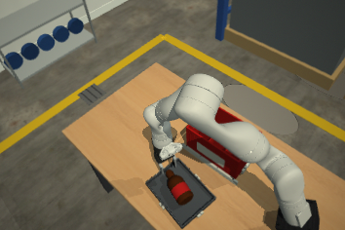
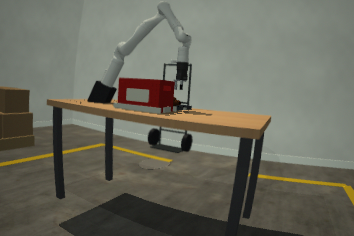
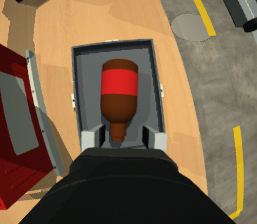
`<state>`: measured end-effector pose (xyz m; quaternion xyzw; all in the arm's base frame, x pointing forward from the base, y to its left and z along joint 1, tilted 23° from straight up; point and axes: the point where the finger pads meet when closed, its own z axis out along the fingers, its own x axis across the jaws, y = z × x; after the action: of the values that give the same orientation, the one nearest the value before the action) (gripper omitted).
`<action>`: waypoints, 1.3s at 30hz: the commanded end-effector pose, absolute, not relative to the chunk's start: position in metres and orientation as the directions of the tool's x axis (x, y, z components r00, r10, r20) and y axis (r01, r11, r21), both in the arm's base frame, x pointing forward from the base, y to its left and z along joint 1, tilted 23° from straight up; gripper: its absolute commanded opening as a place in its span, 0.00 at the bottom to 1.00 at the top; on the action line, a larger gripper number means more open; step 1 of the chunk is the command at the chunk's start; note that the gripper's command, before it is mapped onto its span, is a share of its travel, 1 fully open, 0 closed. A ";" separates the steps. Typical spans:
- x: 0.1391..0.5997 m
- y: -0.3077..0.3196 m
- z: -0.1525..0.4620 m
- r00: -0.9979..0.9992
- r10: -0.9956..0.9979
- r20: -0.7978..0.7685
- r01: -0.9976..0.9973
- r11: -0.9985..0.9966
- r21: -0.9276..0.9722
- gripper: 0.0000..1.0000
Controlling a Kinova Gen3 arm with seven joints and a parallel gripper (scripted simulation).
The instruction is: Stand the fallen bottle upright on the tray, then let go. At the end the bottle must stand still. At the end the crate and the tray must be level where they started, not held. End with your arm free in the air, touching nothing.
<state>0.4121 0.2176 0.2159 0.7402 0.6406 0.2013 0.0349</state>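
Note:
A brown bottle (image 1: pixel 178 189) with a red label lies on its side in the dark grey tray near the table's front edge. In the wrist view the bottle (image 3: pixel 118 98) points its neck toward me, on the tray. My gripper (image 3: pixel 123 133) is open, with a finger on each side of the bottle's neck, above it and not touching. From the top view the gripper (image 1: pixel 166 161) hangs over the tray's far end. In the exterior view the gripper (image 2: pixel 180 84) is well above the table.
A red crate (image 1: pixel 215 142) stands right behind the tray, to the left in the wrist view (image 3: pixel 12 128), close to the gripper. A hand truck (image 2: pixel 171 136) stands on the floor beyond the table. Shelves (image 1: pixel 39 17) stand at the far left.

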 end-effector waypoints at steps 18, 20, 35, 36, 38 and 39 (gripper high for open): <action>0.433 0.219 0.163 0.108 0.965 0.239 0.934 -0.181 0.309 1.00; 0.433 0.219 0.161 0.109 0.966 0.236 0.934 -0.181 0.308 1.00; 0.433 0.217 0.158 0.111 0.967 0.230 0.935 -0.181 0.306 1.00; 0.433 0.217 0.158 0.111 0.967 0.230 0.935 -0.181 0.306 1.00; 0.433 0.217 0.158 0.111 0.967 0.230 0.935 -0.181 0.306 1.00; 0.433 0.217 0.158 0.111 0.967 0.230 0.935 -0.181 0.306 1.00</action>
<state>0.4332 0.2185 0.1598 0.7450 0.6377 0.1917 0.0400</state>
